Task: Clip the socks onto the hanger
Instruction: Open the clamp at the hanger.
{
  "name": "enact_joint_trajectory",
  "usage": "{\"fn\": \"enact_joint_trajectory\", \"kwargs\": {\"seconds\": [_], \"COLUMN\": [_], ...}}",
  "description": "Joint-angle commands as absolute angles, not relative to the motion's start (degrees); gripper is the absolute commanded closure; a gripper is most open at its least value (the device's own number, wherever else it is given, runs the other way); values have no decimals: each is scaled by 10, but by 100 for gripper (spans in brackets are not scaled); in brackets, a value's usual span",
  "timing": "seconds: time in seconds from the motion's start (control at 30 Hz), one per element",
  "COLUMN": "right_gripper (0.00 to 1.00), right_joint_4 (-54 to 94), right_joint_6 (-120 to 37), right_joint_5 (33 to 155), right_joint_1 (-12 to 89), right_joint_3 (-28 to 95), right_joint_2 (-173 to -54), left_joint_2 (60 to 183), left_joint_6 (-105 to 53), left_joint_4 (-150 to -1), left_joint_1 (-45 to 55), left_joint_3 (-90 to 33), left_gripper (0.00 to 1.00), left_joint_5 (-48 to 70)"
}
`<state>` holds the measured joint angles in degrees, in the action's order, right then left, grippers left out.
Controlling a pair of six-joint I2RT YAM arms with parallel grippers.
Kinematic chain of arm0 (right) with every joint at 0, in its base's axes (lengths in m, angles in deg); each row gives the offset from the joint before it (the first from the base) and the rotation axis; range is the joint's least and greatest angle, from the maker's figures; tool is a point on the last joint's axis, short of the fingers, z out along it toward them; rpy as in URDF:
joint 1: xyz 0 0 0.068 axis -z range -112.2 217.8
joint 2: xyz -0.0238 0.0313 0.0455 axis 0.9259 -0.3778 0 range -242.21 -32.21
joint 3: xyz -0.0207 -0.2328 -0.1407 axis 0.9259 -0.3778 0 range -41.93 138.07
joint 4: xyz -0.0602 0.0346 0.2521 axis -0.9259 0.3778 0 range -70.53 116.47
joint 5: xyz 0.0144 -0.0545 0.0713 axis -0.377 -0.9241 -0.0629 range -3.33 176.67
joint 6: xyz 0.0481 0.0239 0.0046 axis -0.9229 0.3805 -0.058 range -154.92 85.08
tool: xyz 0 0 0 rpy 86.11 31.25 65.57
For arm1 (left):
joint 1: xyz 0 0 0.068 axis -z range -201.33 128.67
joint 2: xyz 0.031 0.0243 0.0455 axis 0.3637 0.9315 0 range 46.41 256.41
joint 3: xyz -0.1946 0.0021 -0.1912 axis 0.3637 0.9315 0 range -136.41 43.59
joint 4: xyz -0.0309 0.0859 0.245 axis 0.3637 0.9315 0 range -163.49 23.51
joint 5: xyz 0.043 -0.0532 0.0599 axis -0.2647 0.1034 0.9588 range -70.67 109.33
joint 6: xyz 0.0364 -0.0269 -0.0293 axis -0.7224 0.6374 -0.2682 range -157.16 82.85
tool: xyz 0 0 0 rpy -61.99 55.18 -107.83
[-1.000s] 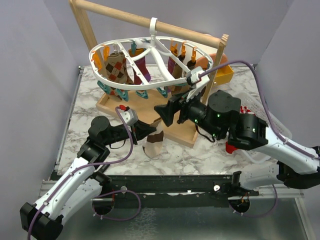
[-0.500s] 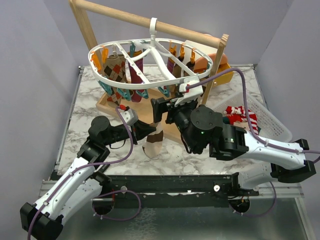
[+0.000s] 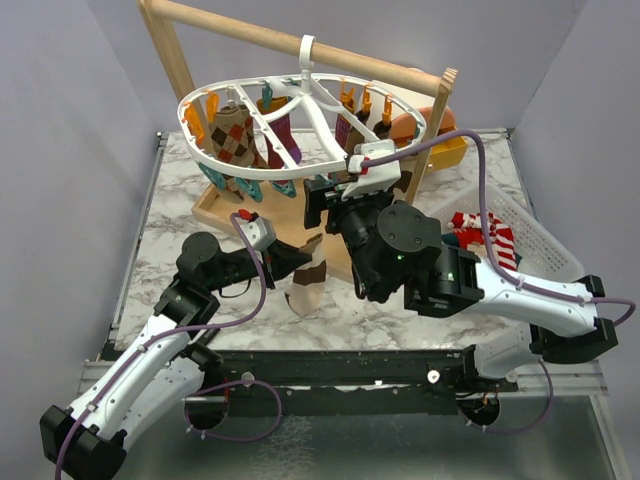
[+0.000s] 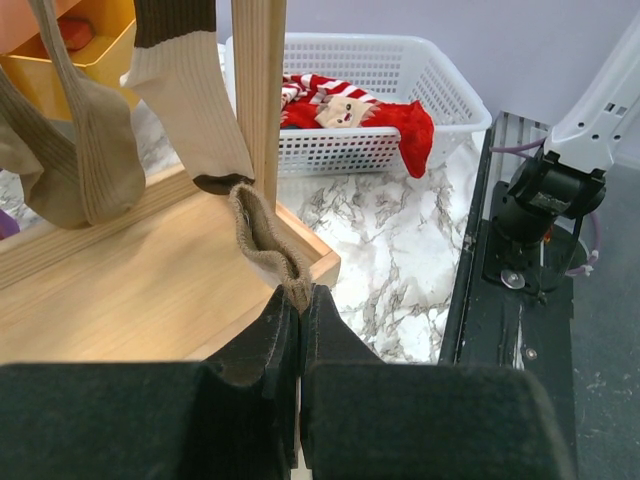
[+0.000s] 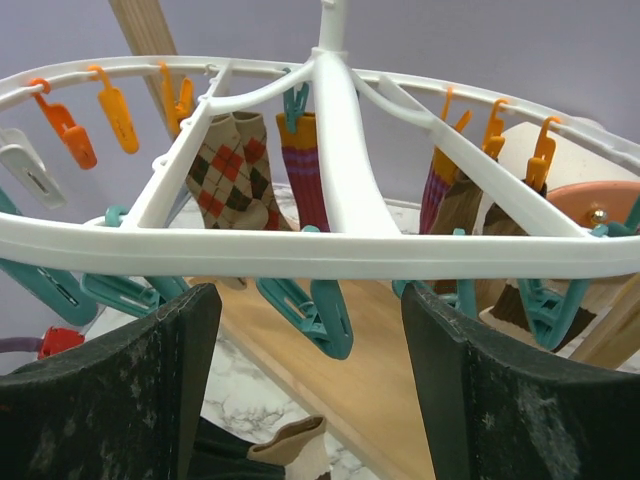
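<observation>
Since a second ago, the right arm had risen a little and turned by the near rim of the hanger (image 5: 200, 245), while the left arm had stayed put. The right gripper (image 5: 310, 300) sat just below that white rim with its fingers spread wide and nothing between them but air. A teal clip (image 5: 325, 320) dangled from the rim in the gap ahead.

The left gripper (image 4: 298, 300) was pressed tight on the cuff of a tan-brown sock (image 3: 310, 285), well above the marble table (image 3: 170, 250) by the rack's wooden tray, with the sock drooping below the fingers.

Several socks already hung from the hanger – among them an argyle sock (image 3: 232, 140) and a maroon sock (image 3: 278, 135). A red-and-white striped sock (image 3: 480, 232) lay in the white basket (image 3: 545, 250) at the right.
</observation>
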<state>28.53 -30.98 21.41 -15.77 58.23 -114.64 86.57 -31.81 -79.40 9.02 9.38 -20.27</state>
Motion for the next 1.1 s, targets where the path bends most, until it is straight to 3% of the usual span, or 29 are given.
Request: {"fn": "enact_joint_trajectory", "kwargs": {"seconds": [0.0, 0.43, 1.07], "right_gripper": [22, 22, 50], "right_joint_4": [272, 291, 246], "right_joint_6": [-281, -271, -235], "right_joint_5": [185, 157, 152], "right_joint_1": [-161, -156, -155], "right_joint_3": [610, 644, 632], "right_joint_2": [-1166, -1202, -1194], "left_joint_2": [859, 852, 854], "left_joint_6": [-314, -311, -313], "left_joint_4": [-811, -820, -828], "left_joint_1": [90, 90, 90], "left_joint_3": [96, 105, 103], "left_gripper": [100, 100, 100], "left_joint_5": [-196, -201, -201]}}
